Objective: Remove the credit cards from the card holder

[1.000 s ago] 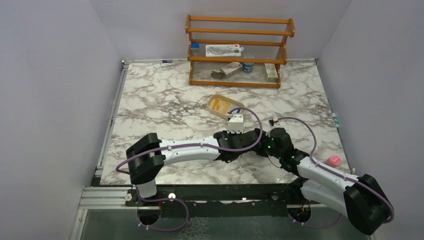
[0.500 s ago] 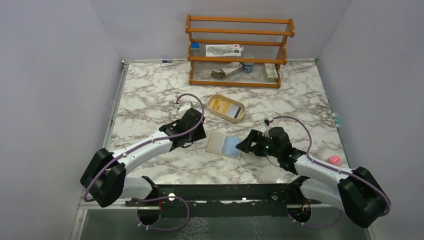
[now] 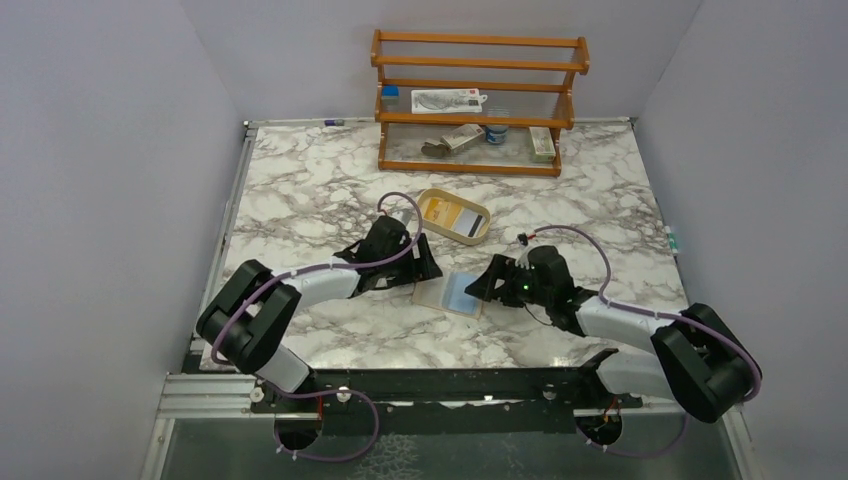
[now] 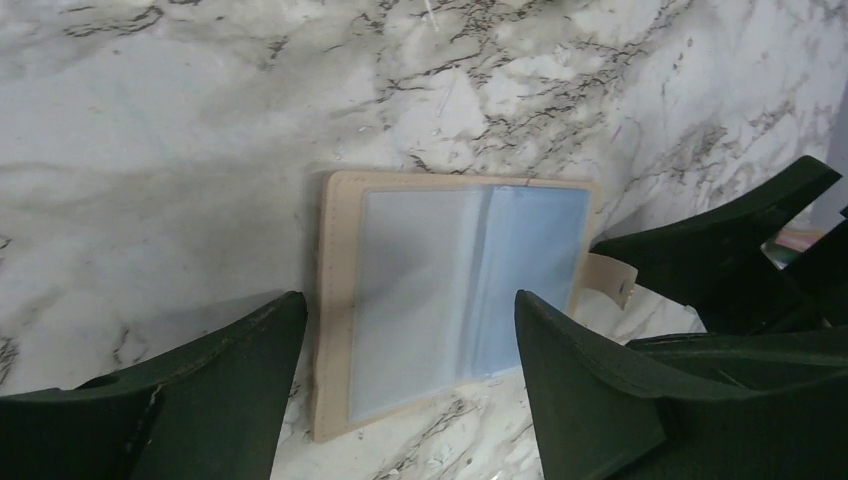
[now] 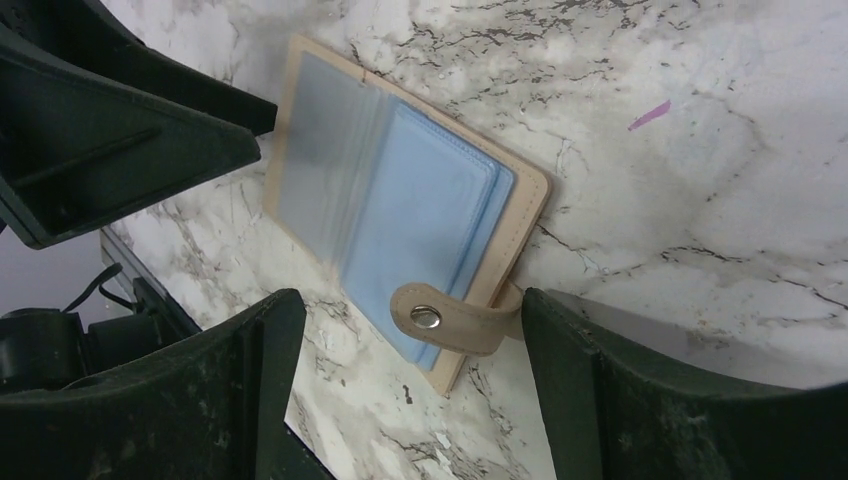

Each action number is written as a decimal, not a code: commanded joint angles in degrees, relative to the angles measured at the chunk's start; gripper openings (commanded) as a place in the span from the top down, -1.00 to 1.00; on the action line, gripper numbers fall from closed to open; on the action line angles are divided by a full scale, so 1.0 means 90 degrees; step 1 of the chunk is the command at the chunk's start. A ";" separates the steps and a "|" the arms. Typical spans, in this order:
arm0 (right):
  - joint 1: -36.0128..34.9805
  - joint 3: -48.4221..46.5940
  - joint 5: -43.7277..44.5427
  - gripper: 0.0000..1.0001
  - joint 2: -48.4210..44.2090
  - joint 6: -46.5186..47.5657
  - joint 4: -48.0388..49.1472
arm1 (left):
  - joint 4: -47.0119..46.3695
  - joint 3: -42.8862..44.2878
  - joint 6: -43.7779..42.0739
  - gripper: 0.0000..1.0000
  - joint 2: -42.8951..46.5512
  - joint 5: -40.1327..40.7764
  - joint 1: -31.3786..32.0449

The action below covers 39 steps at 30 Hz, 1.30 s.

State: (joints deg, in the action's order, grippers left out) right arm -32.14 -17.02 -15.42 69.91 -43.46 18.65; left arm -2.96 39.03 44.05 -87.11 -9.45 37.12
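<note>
The card holder (image 3: 450,292) lies open and flat on the marble, tan rim up, with clear and light blue sleeves showing (image 4: 450,290) (image 5: 400,200). Its snap strap (image 5: 450,320) curls over the right edge. My left gripper (image 3: 428,270) (image 4: 408,302) stands open at the holder's left edge, holding nothing. My right gripper (image 3: 479,286) (image 5: 410,302) stands open at the right edge, the strap between its fingers but not gripped. The credit cards, one yellow-orange (image 3: 436,208) and one whitish-grey with a dark band (image 3: 466,222), lie in the oval tan tray (image 3: 453,232) behind.
A wooden rack (image 3: 478,100) with small items stands at the back of the table. A pink object (image 3: 667,321) lies near the right edge. Each wrist view shows the other gripper's dark fingers (image 4: 740,240) (image 5: 120,130) close by across the holder.
The left arm left the tray, swung out left and came back to the holder's left edge, its jaws opening. The whitish-grey card now shows in the tray. The right gripper edged closer.
</note>
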 commanded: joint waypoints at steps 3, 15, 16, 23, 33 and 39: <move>0.0016 -0.0191 -0.0245 -0.64 0.0524 -0.0016 0.0338 | -0.1098 -0.0586 0.0288 -0.57 -0.0480 -0.1221 -0.0084; 0.0016 -0.0067 -0.0362 -0.60 0.0935 -0.0129 0.0705 | -0.1775 -0.0897 0.1135 -0.26 0.0293 -0.1494 -0.0092; 0.0016 -0.0045 -0.0364 -0.60 0.0934 -0.0136 0.0726 | -0.1782 -0.0919 0.1178 -0.15 0.0331 -0.1472 -0.0092; 0.0016 0.0031 -0.0349 -0.60 0.0907 -0.0103 0.0700 | -0.1510 -0.1083 0.1174 0.01 0.0681 -0.1157 -0.0221; 0.0012 0.0113 -0.0433 -0.60 0.1036 -0.0107 0.0874 | -0.1569 -0.1218 0.1211 0.55 0.0685 -0.1130 -0.0346; 0.0016 0.0140 -0.0452 -0.60 0.1080 -0.0112 0.0915 | -0.1403 -0.1134 0.1121 0.58 0.0684 -0.1064 -0.0346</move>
State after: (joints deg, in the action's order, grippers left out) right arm -31.81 -17.52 -18.59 78.02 -44.56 29.47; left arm -16.53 28.58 54.63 -80.68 -20.10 34.15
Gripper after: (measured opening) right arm 0.801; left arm 0.219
